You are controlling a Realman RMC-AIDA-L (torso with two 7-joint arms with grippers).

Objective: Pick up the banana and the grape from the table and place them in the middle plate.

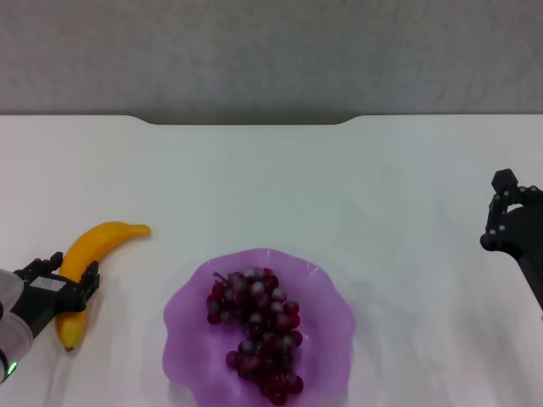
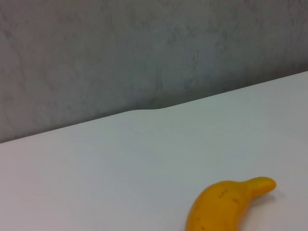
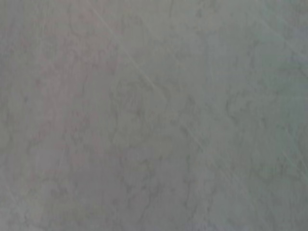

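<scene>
The banana (image 1: 95,252) lies on the table (image 1: 339,186), off to the robot's left of the middle plate (image 1: 335,318) and clear of its scalloped rim. Its tapered end points away from the robot, and its other end, with a small dark tip, lies nearer the robot than the plate's far rim. The left gripper (image 1: 65,286) sits over the banana's nearer half with a dark finger on either side of the fruit; it is still closing around the peel, though the fingertips are partly hidden, so the contact is not certain. The banana appears to rest on the table. In the left wrist view the banana (image 2: 226,204) curves up from the lower edge across the white table (image 2: 120,159).

The grape (image 1: 254,331) bunch lies inside the middle plate, running from near the plate's far side toward its near rim.

The right gripper (image 1: 509,216) is well to the right of the plate, above the table, touching nothing; its fingers are shut.
</scene>
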